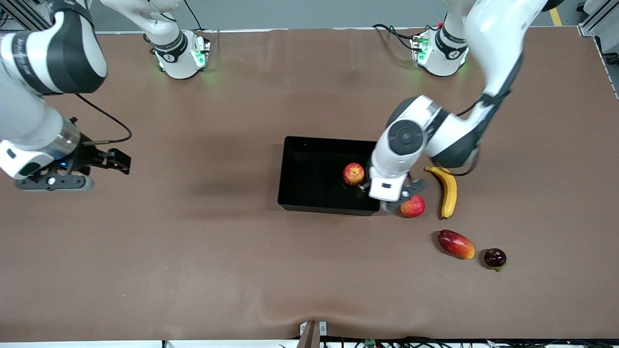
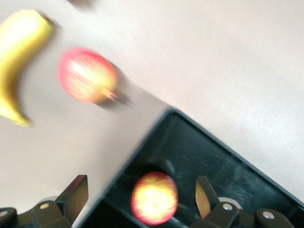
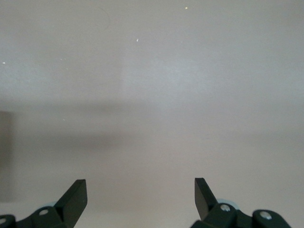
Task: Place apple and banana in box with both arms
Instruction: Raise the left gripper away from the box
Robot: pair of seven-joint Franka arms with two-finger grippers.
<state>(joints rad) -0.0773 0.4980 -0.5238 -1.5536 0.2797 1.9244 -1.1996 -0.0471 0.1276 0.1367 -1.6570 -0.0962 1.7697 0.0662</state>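
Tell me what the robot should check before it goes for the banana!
1. Apple in the box: ok.
2. Left pincer open and holding nothing, over the box's wall: ok.
3. Banana still on the table beside the box, nothing on it: ok.
4. Pink-red fruit lies well below the left pincer, not about to get bumped: ok.
5. Right pincer open, waiting over bare table: ok.

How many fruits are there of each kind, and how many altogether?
Apple, in the box: 1
Pink-red round fruit: 1
Banana: 1
Mango: 1
Dark purple fruit: 1
Total: 5 fruits
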